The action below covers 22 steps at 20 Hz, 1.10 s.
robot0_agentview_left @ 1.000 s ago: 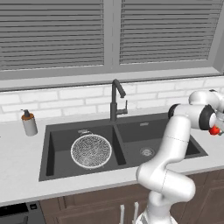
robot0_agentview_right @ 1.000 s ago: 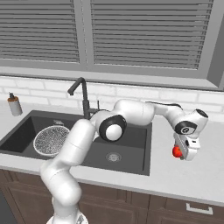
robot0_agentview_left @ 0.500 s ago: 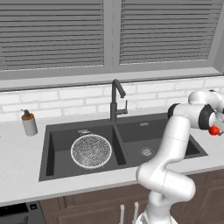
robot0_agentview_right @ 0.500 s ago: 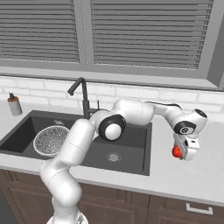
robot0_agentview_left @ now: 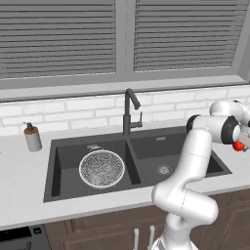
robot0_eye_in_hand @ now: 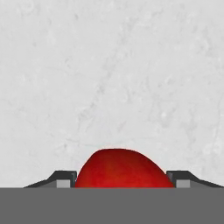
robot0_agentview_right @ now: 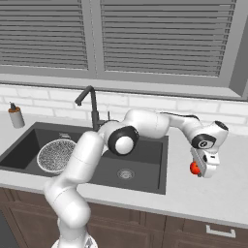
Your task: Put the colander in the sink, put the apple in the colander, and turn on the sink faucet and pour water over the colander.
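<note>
my two-finger gripper (robot0_agentview_right: 199, 168) sitting over the pale counter (robot0_agentview_right: 227, 193) right of the sink, jaws flanking one small glossy red apple (robot0_eye_in_hand: 124, 168), grip unconfirmed, one speckled mesh colander (robot0_agentview_left: 101, 168) lying in left basin of one dark double-basin sink (robot0_agentview_left: 215, 168)

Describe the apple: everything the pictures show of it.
The apple is a small, glossy red, round fruit, smooth-skinned with no stem or mark visible. It sits on the pale speckled counter to the right of the sink, outside both basins. In the hand view it lies between the two dark fingertips of the gripper, which stand close at either side; whether they press on it cannot be told. Its lower part is hidden.
</note>
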Available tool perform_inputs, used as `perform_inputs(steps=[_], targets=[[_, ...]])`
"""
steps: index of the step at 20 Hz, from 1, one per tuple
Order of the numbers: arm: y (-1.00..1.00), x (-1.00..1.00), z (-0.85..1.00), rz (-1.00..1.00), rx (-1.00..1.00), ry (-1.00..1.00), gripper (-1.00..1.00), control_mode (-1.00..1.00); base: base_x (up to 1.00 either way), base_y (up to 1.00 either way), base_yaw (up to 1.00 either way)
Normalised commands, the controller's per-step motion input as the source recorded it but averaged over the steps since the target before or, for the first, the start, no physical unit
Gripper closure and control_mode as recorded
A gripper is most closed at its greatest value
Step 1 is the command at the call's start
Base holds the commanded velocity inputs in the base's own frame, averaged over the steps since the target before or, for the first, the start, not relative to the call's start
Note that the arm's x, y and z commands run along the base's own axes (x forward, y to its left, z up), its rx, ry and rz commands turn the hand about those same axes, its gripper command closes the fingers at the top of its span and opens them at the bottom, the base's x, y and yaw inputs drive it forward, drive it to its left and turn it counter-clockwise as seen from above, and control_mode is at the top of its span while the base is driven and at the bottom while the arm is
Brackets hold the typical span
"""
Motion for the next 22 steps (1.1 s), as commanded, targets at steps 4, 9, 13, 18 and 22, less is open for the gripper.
perform_inputs(steps=[4, 9, 13, 18, 22], targets=[[0.16, -0.1, -0.04, 0.03, 0.0, 0.0, 1.0, -1.0, 0.0, 0.0, 0.0], [0.29, -0.42, 0.21, 0.15, 0.0, -0.02, 1.0, -1.0, 0.0, 0.0, 0.0], [0.53, -0.41, 0.36, 0.4, 0.0, 0.0, 1.0, -1.0, 0.0, 0.0, 0.0], [0.79, -0.44, 0.25, 0.51, -0.09, 0.0, 1.0, -1.0, 0.0, 0.0, 0.0], [0.95, -0.3, 0.22, 0.43, -0.16, -0.14, 1.0, -1.0, 0.0, 0.0, 0.0]])
